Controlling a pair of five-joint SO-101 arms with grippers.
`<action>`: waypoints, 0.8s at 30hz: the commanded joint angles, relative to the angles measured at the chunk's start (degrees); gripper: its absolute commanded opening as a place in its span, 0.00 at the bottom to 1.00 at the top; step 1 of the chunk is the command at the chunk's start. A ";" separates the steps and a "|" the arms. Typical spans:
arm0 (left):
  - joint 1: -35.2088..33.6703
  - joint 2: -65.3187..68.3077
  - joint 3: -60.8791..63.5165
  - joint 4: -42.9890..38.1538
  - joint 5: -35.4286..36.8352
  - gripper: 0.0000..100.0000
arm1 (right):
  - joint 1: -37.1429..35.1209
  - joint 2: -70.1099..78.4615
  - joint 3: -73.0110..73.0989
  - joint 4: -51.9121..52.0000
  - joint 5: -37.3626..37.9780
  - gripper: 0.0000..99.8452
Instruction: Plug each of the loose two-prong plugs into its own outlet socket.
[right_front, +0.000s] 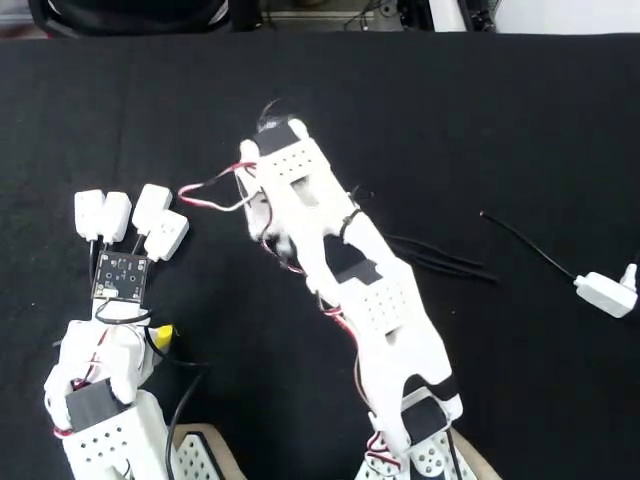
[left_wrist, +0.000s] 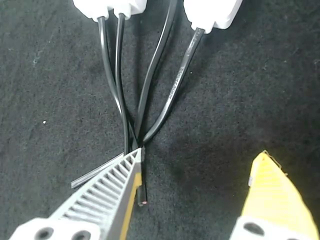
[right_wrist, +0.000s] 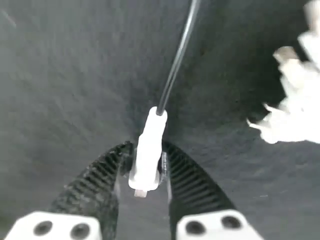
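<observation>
right pincer (right_wrist: 147, 148) clamps the white two-prong plug (right_wrist: 150, 132) by its sides; pushed in, it could twist askew. left pincer (left_wrist: 200, 152) gapes empty over black cords (left_wrist: 179, 77).

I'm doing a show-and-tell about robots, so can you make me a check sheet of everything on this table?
Surface: a black cloth covers the table.
Job's things: four white blocks, likely the sockets, are clustered in front of the left arm. The held plug sits between the right gripper's fingers. A white socket with a plug in it lies near the table's right edge.
Clutter: nothing seen.
Grippers: the left gripper is open, with cables at one fingertip. The right gripper is shut on the held plug.
Cables: black cables run from the white blocks to the left gripper. Thin black cables lie beside the right arm.
Surroundings: dark equipment sits beyond the table's far edge.
</observation>
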 joint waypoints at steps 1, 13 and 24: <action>-0.57 -0.35 -0.48 0.35 -0.09 0.33 | 1.58 -0.31 7.52 2.11 20.22 0.04; -0.57 -0.35 -0.48 0.35 -0.09 0.33 | 1.67 -1.10 12.79 2.20 39.91 0.07; -0.57 -0.35 -0.48 0.35 -0.09 0.33 | 3.34 -1.10 7.96 2.29 33.58 0.23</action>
